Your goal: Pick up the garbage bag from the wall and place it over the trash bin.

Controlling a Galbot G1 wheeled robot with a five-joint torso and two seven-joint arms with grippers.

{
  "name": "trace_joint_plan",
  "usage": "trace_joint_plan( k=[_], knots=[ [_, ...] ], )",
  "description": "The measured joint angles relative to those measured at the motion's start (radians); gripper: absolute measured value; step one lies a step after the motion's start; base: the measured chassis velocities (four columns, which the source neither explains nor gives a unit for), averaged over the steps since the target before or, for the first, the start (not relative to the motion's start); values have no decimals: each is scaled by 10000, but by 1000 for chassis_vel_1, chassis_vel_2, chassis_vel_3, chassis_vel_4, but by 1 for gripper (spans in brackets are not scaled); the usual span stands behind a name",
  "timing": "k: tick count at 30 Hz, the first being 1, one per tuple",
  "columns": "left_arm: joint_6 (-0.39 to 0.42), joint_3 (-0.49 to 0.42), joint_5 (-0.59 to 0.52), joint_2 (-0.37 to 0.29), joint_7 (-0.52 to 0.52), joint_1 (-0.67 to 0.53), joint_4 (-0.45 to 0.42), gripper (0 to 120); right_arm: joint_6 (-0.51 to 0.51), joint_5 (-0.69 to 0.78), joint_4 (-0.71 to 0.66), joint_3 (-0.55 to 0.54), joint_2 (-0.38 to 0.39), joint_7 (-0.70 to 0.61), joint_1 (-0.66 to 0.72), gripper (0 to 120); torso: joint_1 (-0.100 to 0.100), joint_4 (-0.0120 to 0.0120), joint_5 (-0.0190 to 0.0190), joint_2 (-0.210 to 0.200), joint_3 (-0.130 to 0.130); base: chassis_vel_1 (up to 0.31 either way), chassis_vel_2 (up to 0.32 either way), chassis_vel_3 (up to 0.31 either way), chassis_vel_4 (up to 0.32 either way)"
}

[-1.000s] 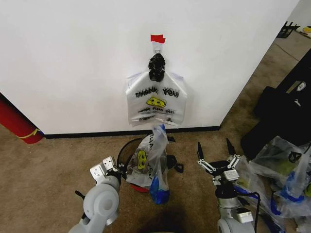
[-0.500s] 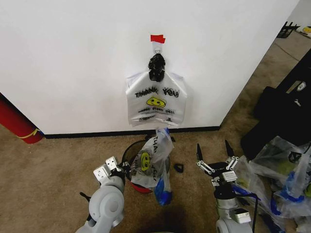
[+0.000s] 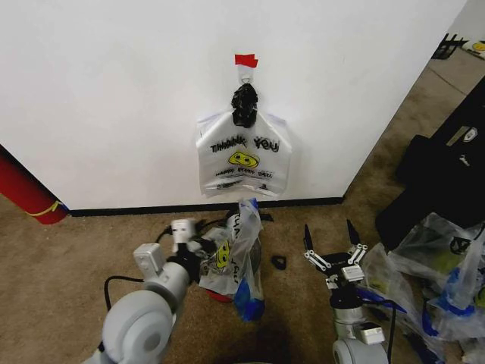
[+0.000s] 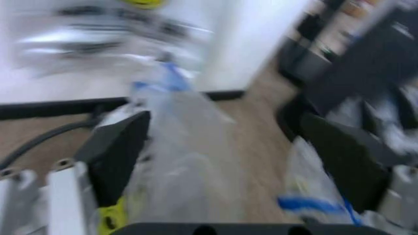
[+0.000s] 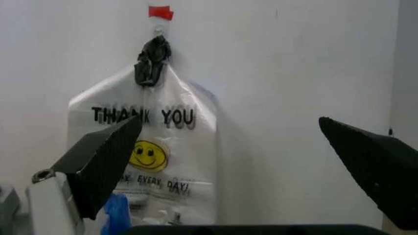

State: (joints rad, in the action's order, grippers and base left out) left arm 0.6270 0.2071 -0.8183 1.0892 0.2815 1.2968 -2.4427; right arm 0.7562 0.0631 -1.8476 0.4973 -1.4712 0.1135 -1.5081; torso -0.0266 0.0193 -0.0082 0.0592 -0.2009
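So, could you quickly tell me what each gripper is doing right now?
Left gripper: at the garbage bag; opening, not gripping it.
Right gripper: open, holding nothing.

The thin, crinkly translucent-white plastic garbage bag (image 3: pixel 239 254) with blue patches stands upright over the small black wire-mesh trash bin (image 3: pixel 218 292) with its red base, below the plain white wall (image 3: pixel 114 91).

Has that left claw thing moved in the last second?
Yes. The left end effector has risen toward the wall and its baseboard, staying against the garbage bag over the trash bin.
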Motion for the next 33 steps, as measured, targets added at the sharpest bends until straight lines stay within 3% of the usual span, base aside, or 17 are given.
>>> trace_joint_plan(
  k=[5, 8, 13, 18, 33],
  knots=[
    [46, -731, 765, -1019, -1081, -612, 247, 100, -25, -47, -87, -4, 18, 24, -72, 100, 0, 1, 1, 0, 0, 0, 0, 0, 0],
    [124, -1324, 1087, -1596, -1103, -1150, 681, 99, -27, -92, -95, -4, 11, 29, -127, 100, 0, 1, 3, 0, 0, 0, 0, 0, 0],
    [230, -1744, 1094, -1582, -640, -1466, 1088, 94, -27, -169, -72, -23, -18, 30, -147, 100, 0, 0, 2, 0, 0, 0, 0, 0, 0],
    [280, -1778, 769, -1257, 144, -1486, 1310, 79, -43, -254, -72, -57, -37, 33, -159, 100, 0, 1, 1, 0, 0, 0, 0, 0, 0],
    [230, -1438, 407, -1102, 721, -1125, 1548, 25, -45, -361, 41, -133, -49, 36, -120, 100, 0, 0, 3, 0, 0, 0, 0, 0, 0]
  ],
)
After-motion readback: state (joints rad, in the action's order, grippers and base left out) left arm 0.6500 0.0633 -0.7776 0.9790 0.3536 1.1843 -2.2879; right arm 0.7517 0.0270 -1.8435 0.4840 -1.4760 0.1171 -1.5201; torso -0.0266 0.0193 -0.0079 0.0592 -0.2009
